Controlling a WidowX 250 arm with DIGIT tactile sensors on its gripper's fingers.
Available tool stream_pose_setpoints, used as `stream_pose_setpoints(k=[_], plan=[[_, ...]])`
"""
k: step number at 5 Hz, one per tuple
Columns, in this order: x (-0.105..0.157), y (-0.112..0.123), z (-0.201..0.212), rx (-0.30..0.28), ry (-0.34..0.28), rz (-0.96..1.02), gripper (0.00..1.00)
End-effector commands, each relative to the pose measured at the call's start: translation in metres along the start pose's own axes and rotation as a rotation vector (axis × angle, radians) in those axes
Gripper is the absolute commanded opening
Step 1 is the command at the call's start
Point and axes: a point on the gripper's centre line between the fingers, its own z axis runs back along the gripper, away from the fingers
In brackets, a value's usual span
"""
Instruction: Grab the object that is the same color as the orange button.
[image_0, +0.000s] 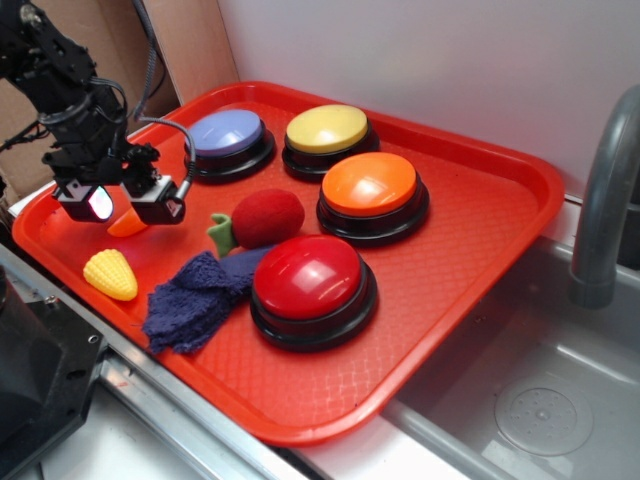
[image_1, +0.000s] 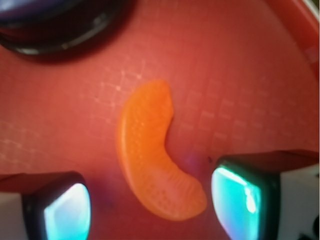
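The small glossy orange slice wedge (image_1: 150, 160) lies flat on the red tray (image_1: 240, 90). In the exterior view the orange slice (image_0: 127, 223) sits at the tray's left, partly hidden behind my gripper (image_0: 128, 205). My gripper (image_1: 152, 202) is open and low over the slice, one finger on each side of its lower end, with gaps on both sides. The orange button (image_0: 370, 187) with its black base stands at the tray's middle back, far from the gripper.
On the tray (image_0: 470, 260) stand a purple button (image_0: 228, 135), yellow button (image_0: 327, 130) and red button (image_0: 308, 280). A yellow toy corn (image_0: 110, 273), a blue cloth (image_0: 195, 297) and a red fuzzy ball (image_0: 266, 217) lie nearby. A sink (image_0: 540, 400) and faucet (image_0: 605, 200) are at the right.
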Motion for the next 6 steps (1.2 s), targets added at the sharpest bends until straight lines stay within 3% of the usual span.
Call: stream_pose_setpoints(k=[1,2,3,5,6], plan=[[0.013,0.008,-0.003,0.029,-0.030,0.024,0.89],[0.014,0.008,-0.007,0.037,-0.029,0.025,0.36],[0.016,0.006,-0.009,0.040,-0.031,0.026,0.00],[0.018,0.004,-0.009,0.044,-0.028,0.043,0.00],[0.016,0.004,0.013,0.040,-0.010,0.086,0.00]])
